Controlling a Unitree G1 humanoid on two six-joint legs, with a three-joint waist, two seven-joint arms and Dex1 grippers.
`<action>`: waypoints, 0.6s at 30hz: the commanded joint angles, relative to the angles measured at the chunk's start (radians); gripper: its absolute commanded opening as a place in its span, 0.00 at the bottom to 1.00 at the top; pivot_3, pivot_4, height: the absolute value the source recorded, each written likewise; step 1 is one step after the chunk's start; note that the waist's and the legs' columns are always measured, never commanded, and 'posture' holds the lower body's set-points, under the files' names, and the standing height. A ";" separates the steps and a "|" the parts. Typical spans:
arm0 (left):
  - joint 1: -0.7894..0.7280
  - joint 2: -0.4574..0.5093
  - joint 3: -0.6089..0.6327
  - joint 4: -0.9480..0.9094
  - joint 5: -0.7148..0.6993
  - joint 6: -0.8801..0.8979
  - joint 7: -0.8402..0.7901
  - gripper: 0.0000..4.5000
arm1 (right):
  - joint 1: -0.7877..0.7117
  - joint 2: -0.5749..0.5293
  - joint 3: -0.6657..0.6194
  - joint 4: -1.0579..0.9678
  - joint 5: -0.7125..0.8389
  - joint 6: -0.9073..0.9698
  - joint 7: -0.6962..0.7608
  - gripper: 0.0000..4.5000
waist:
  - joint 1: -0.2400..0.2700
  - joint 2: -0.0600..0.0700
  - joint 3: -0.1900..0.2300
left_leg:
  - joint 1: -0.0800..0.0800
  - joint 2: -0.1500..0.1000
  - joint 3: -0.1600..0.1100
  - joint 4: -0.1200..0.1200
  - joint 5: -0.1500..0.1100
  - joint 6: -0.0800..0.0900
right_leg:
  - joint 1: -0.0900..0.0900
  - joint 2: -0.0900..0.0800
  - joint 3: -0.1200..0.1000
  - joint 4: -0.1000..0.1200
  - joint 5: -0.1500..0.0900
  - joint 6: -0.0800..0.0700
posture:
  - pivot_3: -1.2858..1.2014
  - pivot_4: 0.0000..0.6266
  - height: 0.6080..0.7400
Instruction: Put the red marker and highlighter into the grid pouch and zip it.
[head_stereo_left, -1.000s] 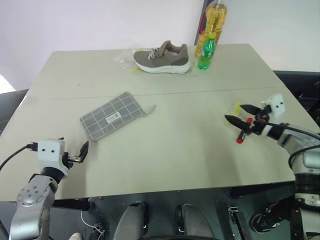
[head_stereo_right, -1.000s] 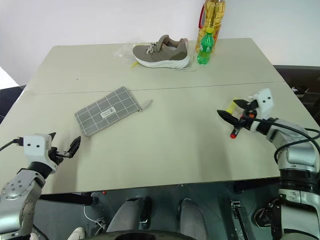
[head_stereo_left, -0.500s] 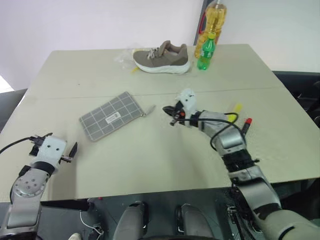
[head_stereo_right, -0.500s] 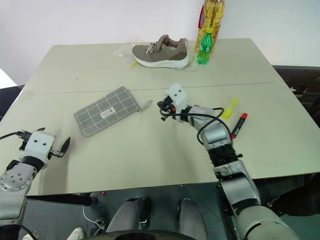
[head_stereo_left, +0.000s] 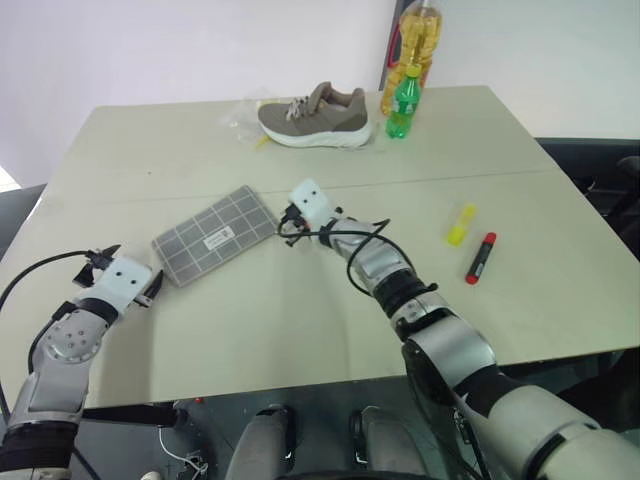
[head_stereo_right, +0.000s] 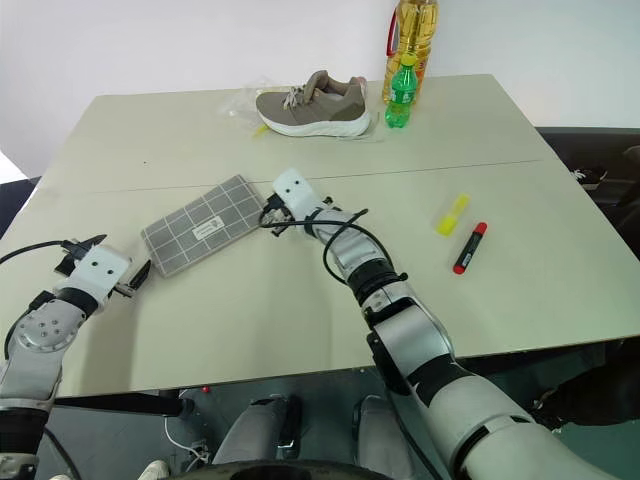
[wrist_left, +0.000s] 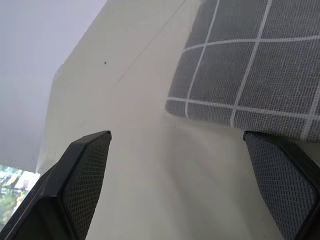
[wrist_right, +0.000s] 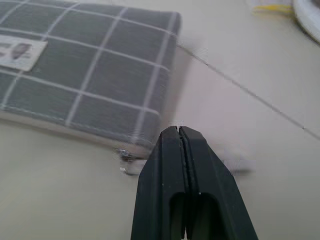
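We clamp our right gripper (wrist_right: 179, 131) tight on the zipper tab at the grid pouch's (head_stereo_left: 205, 235) three o'clock end, left gripper (wrist_left: 177, 172) gaping empty at nine, and we should pull level to unzip

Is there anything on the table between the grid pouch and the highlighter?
Yes: the right gripper, shut, sits at the grid pouch corner, its arm stretching across the table toward the highlighter. Seen in the left eye view.

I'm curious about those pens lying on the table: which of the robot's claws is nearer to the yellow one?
Right. The right claw sits shut at the grid pouch's near corner, mid-table; the highlighter lies further right. The left claw is open at the pouch's far end.
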 joint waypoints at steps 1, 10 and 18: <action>-0.005 -0.006 -0.039 0.027 0.012 -0.002 -0.017 1.00 | -0.046 0.026 -0.009 0.050 -0.017 -0.046 0.006 0.01 | 0.000 0.000 0.000 | 0.000 0.000 0.000 0.000 0.000 0.000 | 0.000 0.000 0.000 0.000 0.000 0.000 | 0.52 0.24 0.93; -0.003 -0.036 -0.059 -0.036 -0.036 -0.022 -0.067 1.00 | -0.048 0.052 0.005 0.118 -0.067 -0.059 0.013 0.01 | 0.000 0.001 -0.001 | 0.001 0.000 0.000 0.000 0.000 0.000 | 0.001 0.000 0.000 0.001 0.000 0.000 | 0.52 0.24 0.93; 0.010 -0.016 -0.068 -0.061 -0.043 -0.095 -0.132 1.00 | -0.039 0.045 0.000 0.118 -0.090 -0.064 0.024 0.01 | -0.002 0.001 -0.001 | 0.001 -0.001 0.000 0.000 0.000 0.000 | 0.001 -0.001 0.000 0.001 0.000 0.000 | 0.52 0.24 0.93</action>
